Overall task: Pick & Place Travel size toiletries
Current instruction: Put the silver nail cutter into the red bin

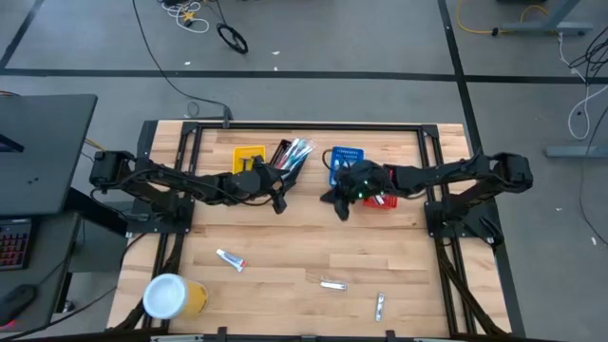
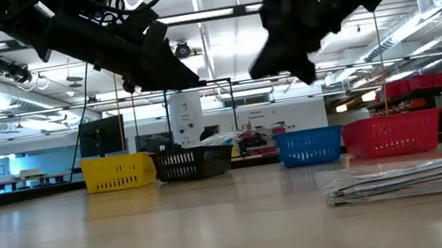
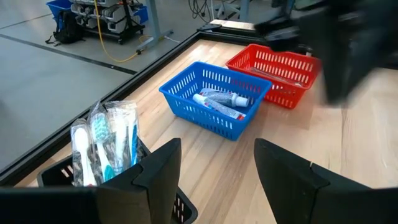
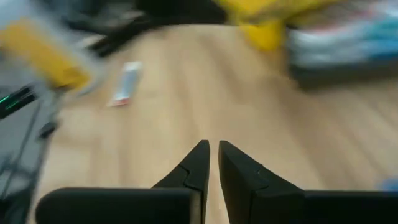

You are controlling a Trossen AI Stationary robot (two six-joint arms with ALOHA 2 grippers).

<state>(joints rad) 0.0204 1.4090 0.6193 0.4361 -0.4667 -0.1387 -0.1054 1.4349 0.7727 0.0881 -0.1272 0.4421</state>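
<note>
Several toiletries lie loose on the near half of the table: a white tube with a red end (image 1: 231, 259) and two silvery sachets (image 1: 332, 284) (image 1: 380, 305); one sachet (image 2: 407, 176) lies flat close to the low camera. Packaged toothbrushes (image 3: 102, 146) stand in the black basket (image 1: 285, 157), and tubes (image 3: 217, 102) lie in the blue basket (image 3: 208, 99). My left gripper (image 1: 277, 197) hangs open above the table beside the black basket (image 3: 62, 174). My right gripper (image 1: 340, 204) hangs shut and empty in front of the blue basket (image 1: 346, 160); its wrist view shows the tube (image 4: 126, 83) ahead.
Four mesh baskets stand in a row at the far side: yellow (image 1: 249, 157), black, blue and red (image 1: 382, 199). A big yellow cup with a white lid (image 1: 171, 296) stands at the near left corner. Bare wood lies between the baskets and the loose items.
</note>
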